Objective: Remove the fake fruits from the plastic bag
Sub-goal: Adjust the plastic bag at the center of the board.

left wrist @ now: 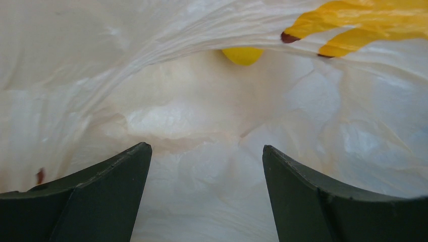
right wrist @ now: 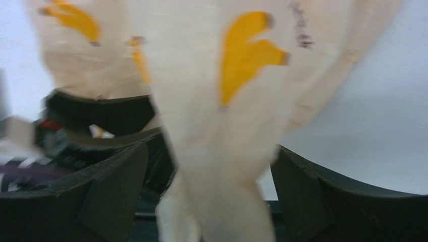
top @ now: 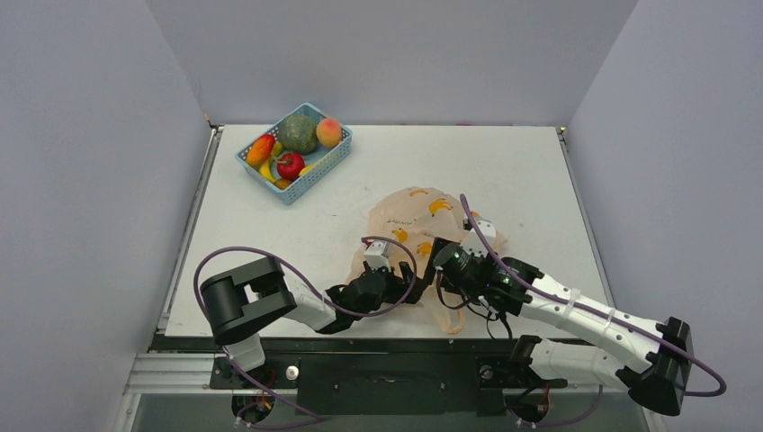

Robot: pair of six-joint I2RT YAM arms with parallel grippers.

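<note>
Left end effector (left wrist: 207,151) wide inside the plastic bag (top: 423,211); yellow fake fruit (left wrist: 243,54) deep ahead.
Right end effector (right wrist: 209,151) gapes, gripping nothing; I expect the slack bag collapsing, hiding that fruit.

The plastic bag (left wrist: 192,116) reads to me as thin, crinkled, translucent film with a soft sheen. The fingers (left wrist: 91,201) of my left gripper (left wrist: 207,151) look like dark, matt, smooth plastic. In the blue plastic mesh basket (top: 322,173), I see a glossy red apple (top: 290,165) and a rough, dull green ball (top: 298,133). The table (top: 504,171) is matt white.
</note>
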